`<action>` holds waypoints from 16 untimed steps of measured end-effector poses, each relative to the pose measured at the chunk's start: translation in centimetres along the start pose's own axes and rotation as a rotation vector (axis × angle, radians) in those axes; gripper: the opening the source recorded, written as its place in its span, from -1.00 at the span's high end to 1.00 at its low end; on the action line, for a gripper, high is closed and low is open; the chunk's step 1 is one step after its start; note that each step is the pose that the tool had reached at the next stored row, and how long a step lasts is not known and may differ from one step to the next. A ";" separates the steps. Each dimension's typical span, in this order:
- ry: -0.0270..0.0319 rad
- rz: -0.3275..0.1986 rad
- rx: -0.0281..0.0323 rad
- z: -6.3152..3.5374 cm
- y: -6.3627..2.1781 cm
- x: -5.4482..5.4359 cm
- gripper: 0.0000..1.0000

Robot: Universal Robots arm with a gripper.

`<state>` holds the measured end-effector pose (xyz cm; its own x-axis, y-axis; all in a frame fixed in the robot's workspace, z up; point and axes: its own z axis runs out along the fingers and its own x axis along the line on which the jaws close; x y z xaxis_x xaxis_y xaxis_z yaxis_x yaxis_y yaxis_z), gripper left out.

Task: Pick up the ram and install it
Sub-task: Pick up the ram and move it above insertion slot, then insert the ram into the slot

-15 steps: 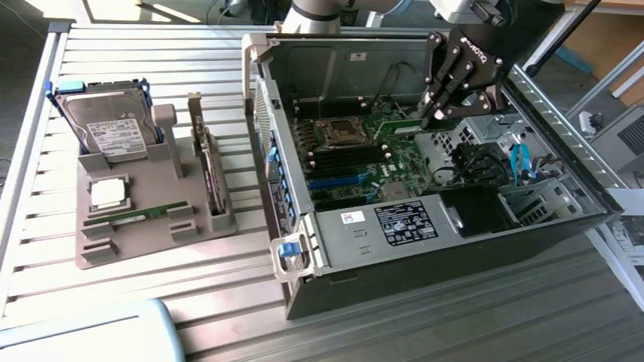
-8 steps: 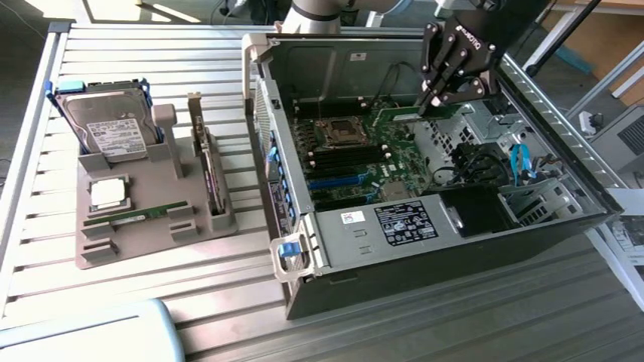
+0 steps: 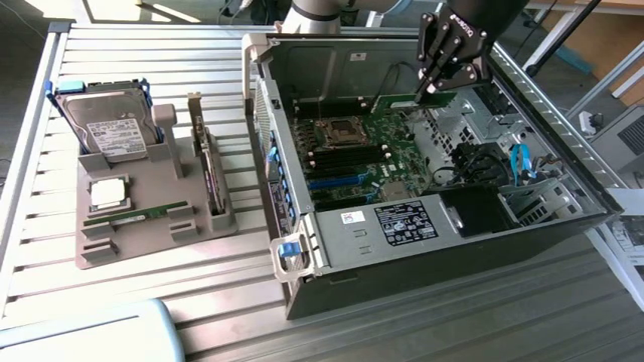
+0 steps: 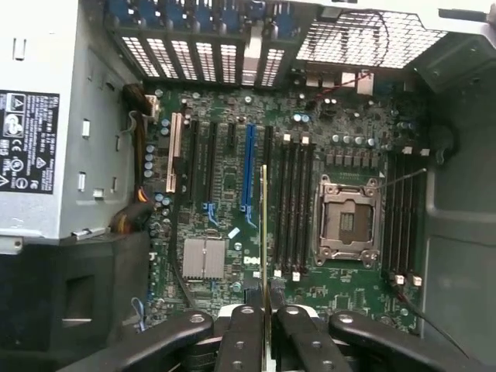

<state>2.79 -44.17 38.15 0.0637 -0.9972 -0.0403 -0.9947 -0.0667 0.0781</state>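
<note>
On the exterior view's left, a grey parts tray [image 3: 151,177] carries a hard drive [image 3: 108,128], a square processor chip [image 3: 108,194], a spare green memory stick [image 3: 136,214] standing on edge in its holders, and an expansion card [image 3: 208,170] standing on edge. To the right sits the open computer case [image 3: 403,241], its motherboard [image 3: 387,162] exposed with the empty CPU socket [image 3: 337,133] near the middle.

Farther right, above the case's upper part, the gripper [image 3: 435,89] hangs with its fingers pressed together on the ram [image 3: 403,101], pinching it near the middle so the stick reaches out on both sides over the board, clear of it.

In the wrist view the ram [image 4: 264,232] appears edge-on between the gripper [image 4: 264,310] pads, its long axis running parallel to the black memory slots [image 4: 297,205]. It seems to hang between the blue expansion slot [image 4: 248,167] and those slots, which lie just to the socket side of it, beside the CPU socket [image 4: 346,217].
</note>
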 end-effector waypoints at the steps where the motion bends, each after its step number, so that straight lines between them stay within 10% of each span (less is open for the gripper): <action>1: -0.0002 0.000 0.0000 0.05 -0.11 -0.5 0.73; 16: -0.0002 0.000 0.0000 0.11 -0.25 -1.3 0.73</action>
<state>2.94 -42.86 38.07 0.0636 -0.9972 -0.0405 -0.9947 -0.0666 0.0781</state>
